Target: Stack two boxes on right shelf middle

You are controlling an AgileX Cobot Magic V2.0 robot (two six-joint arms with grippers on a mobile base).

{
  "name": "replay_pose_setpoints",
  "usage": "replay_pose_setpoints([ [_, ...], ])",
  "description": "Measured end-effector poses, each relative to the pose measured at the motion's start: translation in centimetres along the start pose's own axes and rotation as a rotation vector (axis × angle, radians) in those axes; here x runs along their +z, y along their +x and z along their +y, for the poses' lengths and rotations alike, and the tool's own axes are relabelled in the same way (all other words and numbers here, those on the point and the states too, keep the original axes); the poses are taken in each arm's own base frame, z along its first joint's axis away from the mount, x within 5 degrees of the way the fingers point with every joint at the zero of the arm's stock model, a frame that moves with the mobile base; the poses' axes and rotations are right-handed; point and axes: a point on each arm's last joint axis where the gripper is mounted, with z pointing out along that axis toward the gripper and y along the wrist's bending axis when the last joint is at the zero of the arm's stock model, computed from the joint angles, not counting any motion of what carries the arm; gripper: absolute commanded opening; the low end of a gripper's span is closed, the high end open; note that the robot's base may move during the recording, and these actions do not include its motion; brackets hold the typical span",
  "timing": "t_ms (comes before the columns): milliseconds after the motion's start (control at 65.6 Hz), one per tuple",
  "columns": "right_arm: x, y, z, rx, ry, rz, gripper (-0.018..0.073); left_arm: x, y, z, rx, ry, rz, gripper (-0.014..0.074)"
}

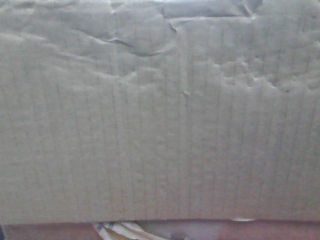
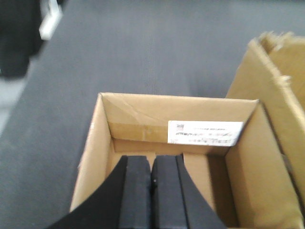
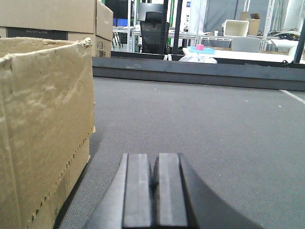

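Two cartons showed in the left wrist view only: an open-topped carton (image 2: 91, 157) stood on the dark grey surface (image 2: 143, 47), and a ragged carton (image 2: 281, 100) with a frayed upper rim stood just beside it on the right, too close to tell whether they touched. One white label (image 2: 205, 132) was stuck on the inside of the open carton's far wall, which no other view showed. The front view held a single cardboard face (image 1: 160, 140), creased and dented near its top and filling nearly the whole picture; which of the two cartons it belonged to could not be told. The right wrist view gave one carton, the ragged carton (image 3: 43, 124), standing on the near left of the same grey surface (image 3: 214, 133), with a dotted tear line down its side. There were two claws, one in each wrist view. The left gripper (image 2: 151, 191) hung over the open carton with its pads pressed together and nothing between them. The right gripper (image 3: 153, 191) sat low over the bare surface to the right of the ragged carton, also closed on nothing. Only this view reached the far room: stacked cartons (image 3: 52, 16) at far left, one black office chair (image 3: 153, 31) and one blue tray (image 3: 202, 49).
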Motion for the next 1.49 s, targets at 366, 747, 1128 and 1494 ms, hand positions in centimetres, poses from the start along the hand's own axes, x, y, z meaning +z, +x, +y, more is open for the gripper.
replay_pose_setpoints([
  [366, 0.0, 0.0, 0.0, 0.000, 0.000, 0.000, -0.0162, 8.6, -2.0, -0.3, 0.016, 0.008, 0.245, -0.0111],
  [747, 0.0, 0.0, 0.0, 0.000, 0.000, 0.000, -0.0162, 10.2, -3.2, 3.9, 0.001, 0.000, 0.415, -0.0111],
  [1128, 0.0, 0.0, 0.0, 0.000, 0.000, 0.000, -0.0162, 10.1, -2.7, 5.4, 0.041, -0.072, 0.472, 0.0187],
  [1494, 0.0, 0.0, 0.0, 0.000, 0.000, 0.000, -0.0162, 13.6, -1.4, 5.7, 0.040, -0.047, 0.601, 0.0298],
])
